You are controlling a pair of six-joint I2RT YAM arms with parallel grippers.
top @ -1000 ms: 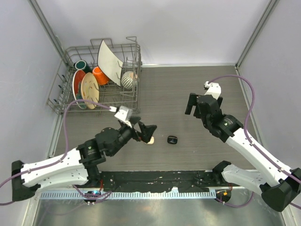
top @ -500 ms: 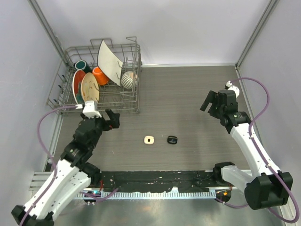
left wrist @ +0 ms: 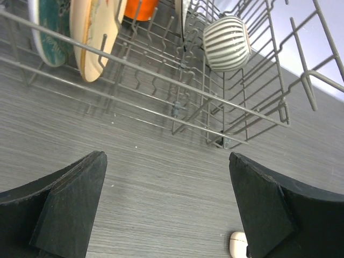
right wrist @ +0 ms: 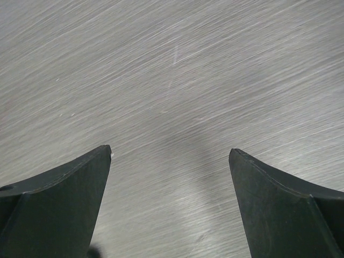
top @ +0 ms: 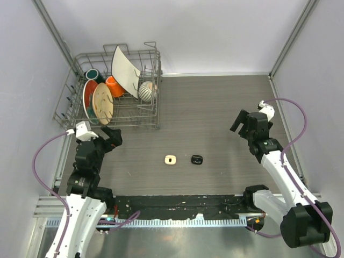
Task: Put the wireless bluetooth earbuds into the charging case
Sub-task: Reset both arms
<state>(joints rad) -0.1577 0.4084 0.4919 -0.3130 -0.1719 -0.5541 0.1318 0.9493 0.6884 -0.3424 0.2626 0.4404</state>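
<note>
Bases of 2 black-and-white arms sit at the bottom edge of the top view. Left arm [top: 80,183] folded back at lower left. Left gripper [top: 110,138] aimed up-right, black wedge fingers [left wrist: 70,207] spread wide, nothing btwn. Right arm [top: 279,166] bent up the right side. Right gripper [top: 240,121] at mid-right, fingers [right wrist: 279,204] also wide apart over bare matte grey wood-grain table [top: 215,107].

Centre-bottom: 2 small rounded charging cases, side by side but apart. Cream-white case [top: 170,159] on left, glossy black case [top: 196,159] on right. Can't make out earbuds at this size.

Upper left: grey wire dish rack [top: 153,115] w/ 3 plates [top: 103,102], 2 cups [top: 114,86] (teal, orange), 1 striped ribbed bowl [top: 148,90].
</note>
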